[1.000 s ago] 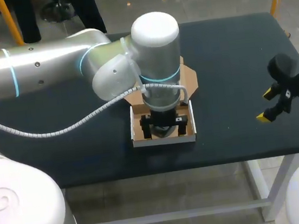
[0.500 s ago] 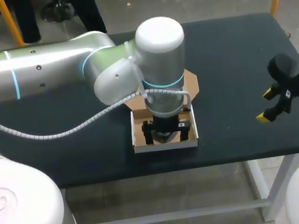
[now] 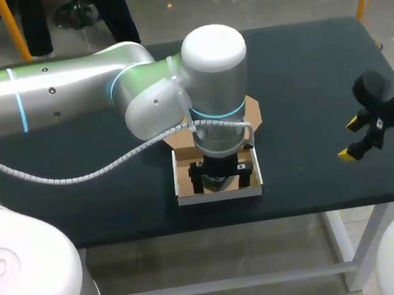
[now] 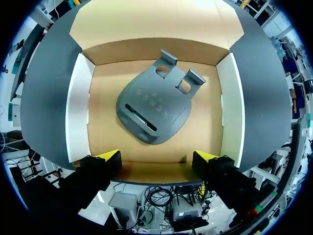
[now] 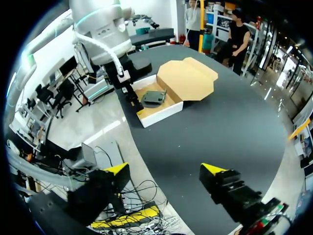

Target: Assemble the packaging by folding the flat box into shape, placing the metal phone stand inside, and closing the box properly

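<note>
Spread wide and pinching nothing, the left tool (image 4: 156, 164) is hanging straight down over the open cardboard box (image 4: 78, 112), white outside and brown inside. Its two yellow fingertips (image 4: 110, 156) are standing at the box's near wall, one toward each end, and whether they are touching the wall cannot be told.

Just ahead of that tool, the dark grey metal phone stand (image 4: 154, 110) is lying flat on the brown floor of the box, apart from all four walls. Its rounded base is pointing toward the near wall and its two small hooked ends toward the far wall. In the head view the left tool (image 3: 219, 177) is covering most of the stand, with the silver left arm (image 3: 68, 91) coming in across the desk from the left.

Beyond the far wall, the brown lid flap (image 4: 156, 19), with angled corners, is lying open and flat on the black desk (image 4: 49, 98), joined to the box along its back edge.

Well apart from the box, at the right side of the desk (image 3: 302, 70), the right tool (image 3: 350, 139) is hovering over the edge. Its fingers are also standing wide, with nothing between them. From that wrist, the right tool (image 5: 165, 171) is looking across the dark surface at the box (image 5: 159, 115), the stand (image 5: 154, 97) inside it and the open flap (image 5: 188, 78) beside it.
</note>
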Robot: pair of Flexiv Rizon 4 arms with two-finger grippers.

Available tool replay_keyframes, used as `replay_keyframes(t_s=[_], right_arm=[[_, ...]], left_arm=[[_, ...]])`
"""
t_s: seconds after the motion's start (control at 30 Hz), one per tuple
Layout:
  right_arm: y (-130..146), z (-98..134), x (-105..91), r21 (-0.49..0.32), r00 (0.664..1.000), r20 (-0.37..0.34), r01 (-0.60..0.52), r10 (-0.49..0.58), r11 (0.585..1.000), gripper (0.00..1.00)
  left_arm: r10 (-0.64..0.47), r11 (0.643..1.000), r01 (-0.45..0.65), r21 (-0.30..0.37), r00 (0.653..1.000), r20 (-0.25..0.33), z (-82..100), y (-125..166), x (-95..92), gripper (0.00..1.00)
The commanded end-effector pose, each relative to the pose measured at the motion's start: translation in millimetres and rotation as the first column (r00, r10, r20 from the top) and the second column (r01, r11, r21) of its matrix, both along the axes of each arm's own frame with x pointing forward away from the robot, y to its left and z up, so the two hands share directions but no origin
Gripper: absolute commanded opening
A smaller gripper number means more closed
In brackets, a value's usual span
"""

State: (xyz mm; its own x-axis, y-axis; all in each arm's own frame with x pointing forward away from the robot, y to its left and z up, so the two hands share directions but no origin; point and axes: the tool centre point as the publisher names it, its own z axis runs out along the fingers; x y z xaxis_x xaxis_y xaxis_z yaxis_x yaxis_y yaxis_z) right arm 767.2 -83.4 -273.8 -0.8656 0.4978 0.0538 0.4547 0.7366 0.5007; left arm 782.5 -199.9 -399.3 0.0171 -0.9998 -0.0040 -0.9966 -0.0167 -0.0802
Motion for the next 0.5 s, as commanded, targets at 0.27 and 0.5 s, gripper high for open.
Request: replay_keyframes(t_s=[0.27,0.5], right_arm=[[-1.0,1.7,-0.7,0.004,1.0,-0.001,-0.003,0.003,1.0,1.0],[-1.0,1.7,-0.7,0.004,1.0,-0.001,-0.003,0.003,1.0,1.0]], left_arm=[[0.045,0.998,-0.042,-0.046,0.996,0.073,27.2,2.9,-0.5,1.0],[0.039,0.991,-0.024,-0.134,0.993,0.113,57.3,17.9,0.9,1.0]])
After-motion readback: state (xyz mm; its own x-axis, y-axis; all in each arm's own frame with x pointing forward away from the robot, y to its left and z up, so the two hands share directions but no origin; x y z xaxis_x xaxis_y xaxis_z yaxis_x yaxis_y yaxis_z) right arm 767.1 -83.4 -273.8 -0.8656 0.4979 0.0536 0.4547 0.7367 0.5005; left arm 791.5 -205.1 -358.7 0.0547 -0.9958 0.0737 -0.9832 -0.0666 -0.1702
